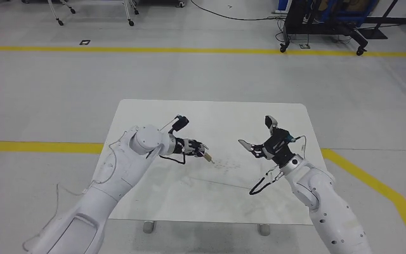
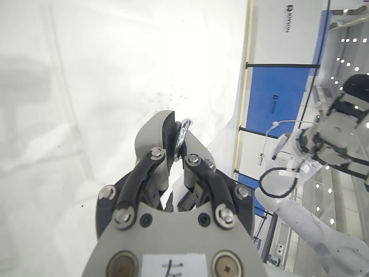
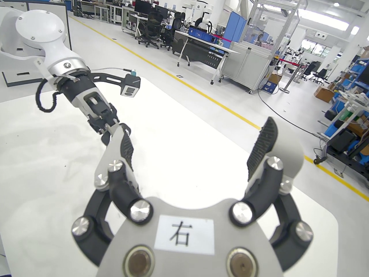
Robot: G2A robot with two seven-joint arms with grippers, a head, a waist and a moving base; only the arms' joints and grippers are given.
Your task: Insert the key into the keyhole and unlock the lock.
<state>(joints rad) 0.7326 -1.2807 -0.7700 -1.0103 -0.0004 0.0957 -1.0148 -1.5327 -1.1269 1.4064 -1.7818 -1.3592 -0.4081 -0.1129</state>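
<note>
- Left gripper (image 2: 176,142) — fingers pinching a small silvery metal key (image 2: 184,129) over the white rectangular table (image 1: 190,114).
- Right gripper (image 3: 199,136) — fingers spread wide, well apart from the left.

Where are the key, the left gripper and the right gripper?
key (image 2: 182,134): left wrist view, metal edge
left gripper (image 2: 178,126): left wrist view, between fingertips
right gripper (image 3: 196,128): right wrist view, between open fingertips

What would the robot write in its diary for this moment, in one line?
left gripper: shut on key, above table | right gripper: fingers open, empty, above table | step: key held, not yet inserted
</note>
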